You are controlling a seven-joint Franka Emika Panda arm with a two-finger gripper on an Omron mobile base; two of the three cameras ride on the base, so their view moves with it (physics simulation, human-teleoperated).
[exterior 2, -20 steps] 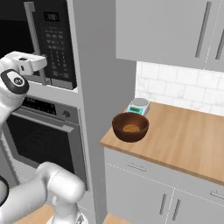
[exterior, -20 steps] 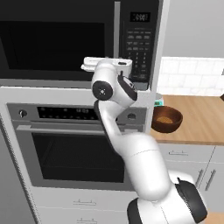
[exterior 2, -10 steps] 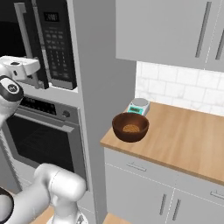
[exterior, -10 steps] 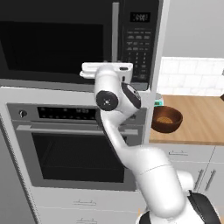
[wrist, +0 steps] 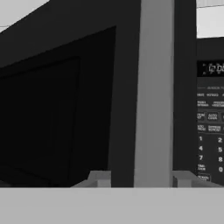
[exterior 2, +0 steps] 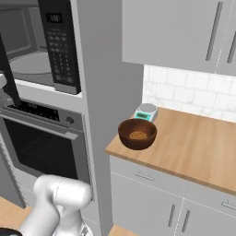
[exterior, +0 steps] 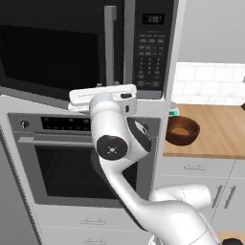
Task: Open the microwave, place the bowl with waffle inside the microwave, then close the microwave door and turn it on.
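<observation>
One door matters here: the microwave door, left of the keypad, already stands slightly ajar. The gripper has its fingers either side of the slim handle, apparently clamped on it. That door looks rigid and hinged (it should swing stiffly), best pulled by the handle. Right of the keypad, on the counter, the bowl with waffle waits: light, hard, graspable at its rim.

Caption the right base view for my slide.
Black microwave door swung partly open on the grey cavity, dark brown wooden bowl with golden waffle waiting on the wooden counter.
</observation>
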